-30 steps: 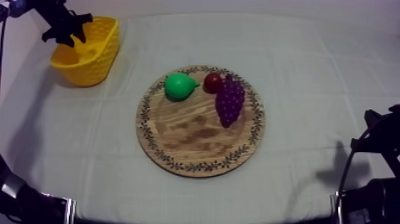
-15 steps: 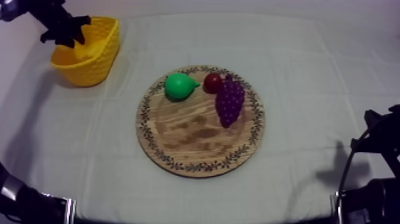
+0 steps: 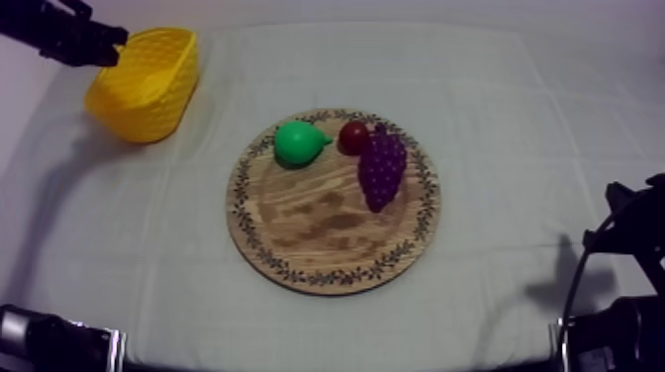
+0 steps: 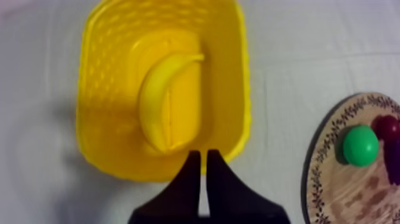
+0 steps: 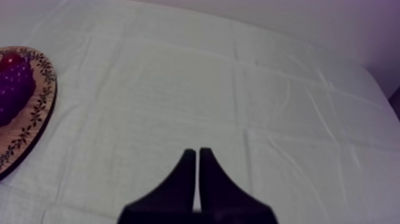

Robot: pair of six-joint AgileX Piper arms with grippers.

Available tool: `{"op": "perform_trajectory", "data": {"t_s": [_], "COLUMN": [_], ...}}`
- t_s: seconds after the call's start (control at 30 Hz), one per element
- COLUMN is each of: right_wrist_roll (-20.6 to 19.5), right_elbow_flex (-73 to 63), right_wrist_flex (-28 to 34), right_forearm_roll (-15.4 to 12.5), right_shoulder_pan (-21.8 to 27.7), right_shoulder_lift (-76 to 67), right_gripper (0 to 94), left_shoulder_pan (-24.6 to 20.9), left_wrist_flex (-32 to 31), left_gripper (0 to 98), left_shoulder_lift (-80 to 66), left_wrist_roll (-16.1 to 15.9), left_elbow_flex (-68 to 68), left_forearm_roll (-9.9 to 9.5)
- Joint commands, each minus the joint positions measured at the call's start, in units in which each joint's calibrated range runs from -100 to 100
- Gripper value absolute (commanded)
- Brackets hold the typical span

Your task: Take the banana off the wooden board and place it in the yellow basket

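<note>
The banana [image 4: 168, 102] lies inside the yellow basket [image 4: 104, 89], curved along its floor with one tip toward the board-side wall. In the top view the basket [image 3: 148, 94] stands at the far left of the tabletop [image 3: 515, 119], and its near wall hides what is inside.

The left jaws hang above the basket's rim, pressed together into a narrow wedge with only a thin slit between them and nothing held. From above, the left arm [image 3: 54, 35] reaches in at the far left, its dark end right at the basket's far-left rim; whether it touches the rim is hard to tell.

The wooden board [image 3: 332, 285] sits mid-table, well apart from the basket. On its far half lie a green pear [image 3: 297, 143], a small red fruit [image 3: 353, 136] and a bunch of grapes [image 3: 381, 168]; the red fruit touches the grapes and is partly hidden behind them. In the left wrist view the board is cut off at the edge, and so is the red fruit.

The right jaws are closed on nothing, over bare cloth to the right of the board. The right arm [image 3: 633, 237] shows as a dark shape, cut off at the near right edge.
</note>
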Motion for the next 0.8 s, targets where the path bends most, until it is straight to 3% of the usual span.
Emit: {"op": "perform_trajectory", "data": {"t_s": [0.0,0.33,0.5,0.77], "right_wrist_roll": [0.0,0.0,0.0,0.0], "right_elbow_flex": [0.02,0.02,0.02,0.02], "right_wrist_flex": [0.04,0.04,0.04,0.04], "right_forearm_roll": [0.01,0.01,0.01,0.01], "right_shoulder_pan": [-0.01,-0.01,-0.01,-0.01], "right_shoulder_lift": [-0.02,-0.02,-0.02,-0.02], "right_gripper": [0.3,0.3,0.3,0.3], "left_shoulder_pan": [0.77,0.99,-0.32,-2.77], "left_wrist_flex": [-5.07,-12.51,-13.17,-13.56], "left_gripper": [1.4,0.5,0.2,0.2], "left_shoulder_lift": [-13.79,-44.06,-58.58,-78.93], "left_wrist_roll": [0.52,3.04,2.23,3.66], "left_elbow_flex": [10.74,31.61,41.01,55.38], "left_forearm_roll": [-0.5,-1.3,-2.28,-3.39]}}
